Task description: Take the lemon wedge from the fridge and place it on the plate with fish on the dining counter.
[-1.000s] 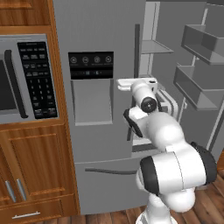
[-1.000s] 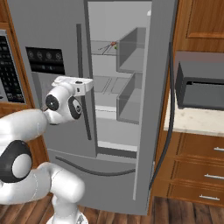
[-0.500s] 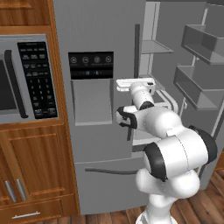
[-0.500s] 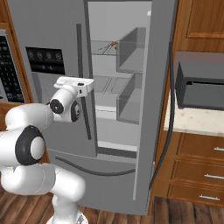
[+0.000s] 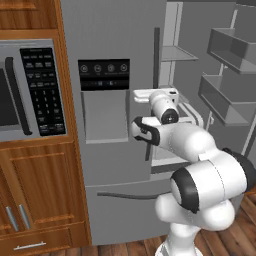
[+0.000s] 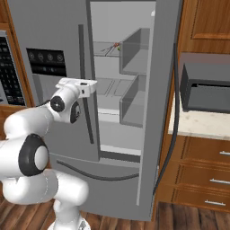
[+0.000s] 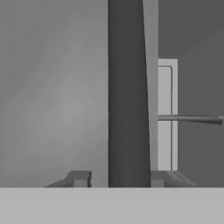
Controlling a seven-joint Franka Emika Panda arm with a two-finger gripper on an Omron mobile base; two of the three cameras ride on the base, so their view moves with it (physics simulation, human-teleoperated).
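Note:
The fridge [image 5: 115,165] has its left door closed and its right door swung open onto grey shelves [image 6: 110,81]. On the upper shelf a tiny yellow-green speck, the lemon wedge [image 6: 119,43], lies beside a thin red item [image 6: 110,47]; it is too small to make out clearly. My gripper [image 7: 119,177] is at the closed door's long dark handle [image 7: 129,87]. Its fingertips [image 7: 78,177] straddle the handle, the right one against it and a narrow gap on the left. The plate, the fish and the dining counter are out of view.
A microwave with a black keypad [image 5: 42,90] sits in wooden cabinets left of the fridge. The open door's bins [image 5: 225,95] jut out to the right. A dark appliance [image 6: 206,87] stands on a pale countertop [image 6: 197,128] over wooden drawers.
The jaws have narrowed around the door handle. The hand has stayed at the handle while the elbow and forearm shifted slightly to the right.

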